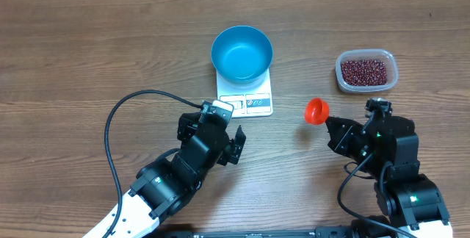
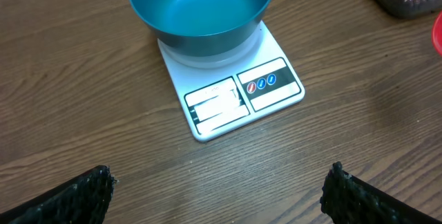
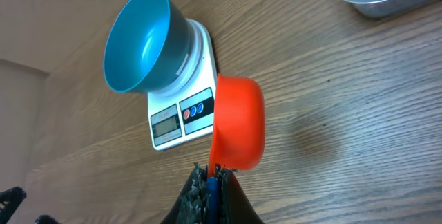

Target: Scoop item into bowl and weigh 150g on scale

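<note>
A: Grippers?
B: Left gripper (image 2: 217,182) spread wide, holding nothing. Right gripper (image 3: 213,182) clamped on one scoop (image 3: 238,124) by its handle.
A: Beyond?
B: One bowl (image 2: 200,6), empty, on one scale (image 2: 235,99). Beans (image 1: 365,70) in one tub (image 1: 341,76), far right.

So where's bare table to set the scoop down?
Bare table left of the scale, beyond the left arm's cable; also between the bowl and the bean tub. Crowded near the left gripper and right gripper.
</note>
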`<state>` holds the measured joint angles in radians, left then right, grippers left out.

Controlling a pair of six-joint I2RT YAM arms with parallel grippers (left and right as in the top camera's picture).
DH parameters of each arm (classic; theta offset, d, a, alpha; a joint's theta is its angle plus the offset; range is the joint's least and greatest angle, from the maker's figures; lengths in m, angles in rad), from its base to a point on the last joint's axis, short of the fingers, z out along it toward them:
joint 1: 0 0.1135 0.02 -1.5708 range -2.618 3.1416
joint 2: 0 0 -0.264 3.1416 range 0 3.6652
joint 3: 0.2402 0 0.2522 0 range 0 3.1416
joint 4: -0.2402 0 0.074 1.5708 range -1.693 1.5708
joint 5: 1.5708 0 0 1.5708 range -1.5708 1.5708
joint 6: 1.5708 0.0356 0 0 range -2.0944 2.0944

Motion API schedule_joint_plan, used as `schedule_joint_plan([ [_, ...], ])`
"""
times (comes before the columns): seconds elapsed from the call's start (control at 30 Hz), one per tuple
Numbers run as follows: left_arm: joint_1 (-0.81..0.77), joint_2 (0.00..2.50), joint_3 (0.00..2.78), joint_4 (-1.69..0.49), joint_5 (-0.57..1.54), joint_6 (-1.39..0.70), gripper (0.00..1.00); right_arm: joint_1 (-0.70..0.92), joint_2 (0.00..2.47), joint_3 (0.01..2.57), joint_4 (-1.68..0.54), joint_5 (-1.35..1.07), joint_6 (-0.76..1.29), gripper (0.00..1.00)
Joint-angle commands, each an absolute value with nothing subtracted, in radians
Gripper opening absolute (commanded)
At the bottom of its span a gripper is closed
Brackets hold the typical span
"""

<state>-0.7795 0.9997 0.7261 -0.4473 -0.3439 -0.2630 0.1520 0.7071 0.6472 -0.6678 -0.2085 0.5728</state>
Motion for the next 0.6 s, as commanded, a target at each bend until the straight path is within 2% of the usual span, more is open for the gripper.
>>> schedule_joint_plan([
  [0.0, -0.786, 0.995, 0.72, -0.446, -0.34, -0.277, 1.0, 0.155, 0.704, 0.676, -0.662, -0.176, 0.575, 0.04],
  [0.27, -0.786, 0.995, 0.72, -0.448, -0.34, -0.277, 1.0, 0.155, 0.704, 0.676, -0.662, -0.149, 0.571, 0.04],
  [0.57, -0.786, 0.995, 0.72, -0.448, -0.34, -0.277, 1.0, 0.155, 0.705, 0.697, -0.668, -0.011, 0.509, 0.04],
])
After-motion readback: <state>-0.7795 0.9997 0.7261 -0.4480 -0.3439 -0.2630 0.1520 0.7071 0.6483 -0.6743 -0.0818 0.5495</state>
